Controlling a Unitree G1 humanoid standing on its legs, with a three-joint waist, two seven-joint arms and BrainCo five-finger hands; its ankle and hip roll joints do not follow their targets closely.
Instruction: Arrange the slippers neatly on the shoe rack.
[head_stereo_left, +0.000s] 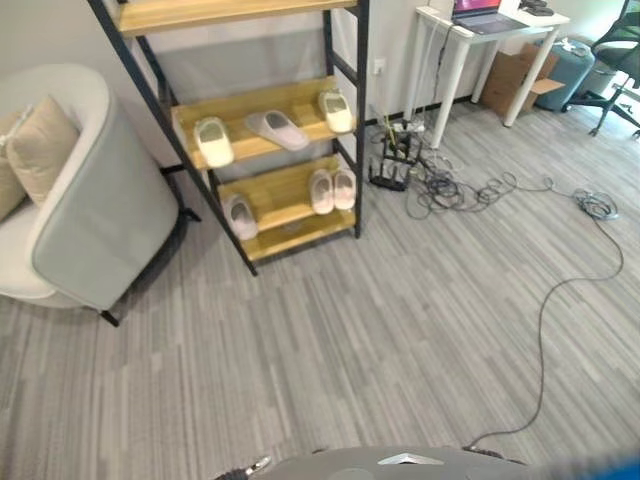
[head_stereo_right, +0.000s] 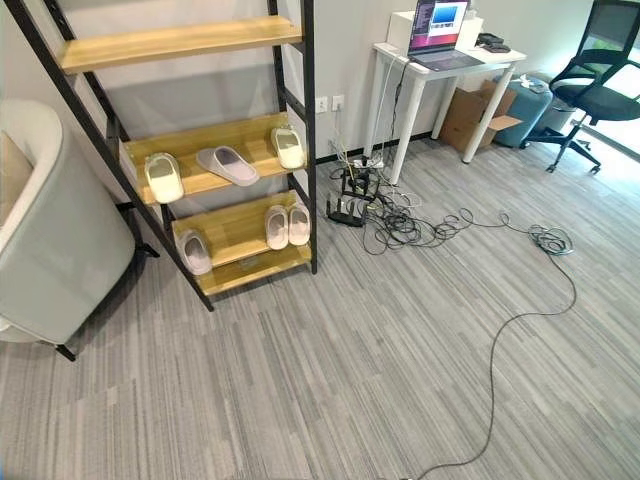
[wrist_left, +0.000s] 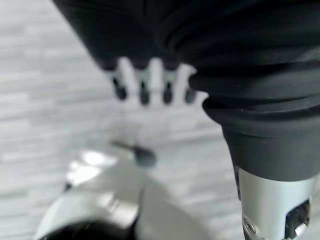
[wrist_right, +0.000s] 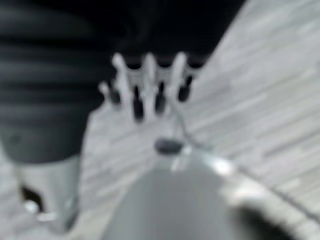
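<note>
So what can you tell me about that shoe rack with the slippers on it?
The shoe rack is a slanted black metal frame carrying light wooden shelves, standing on the grey floor against the wall beside a pale armchair. Its top visible shelf is bare. The middle shelf holds three slippers spaced apart, the middle one turned sideways. The lowest shelf holds a neat pair side by side and one single slipper apart from them.

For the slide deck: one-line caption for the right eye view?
Six slippers rest on the shoe rack's two lower shelves.
</note>
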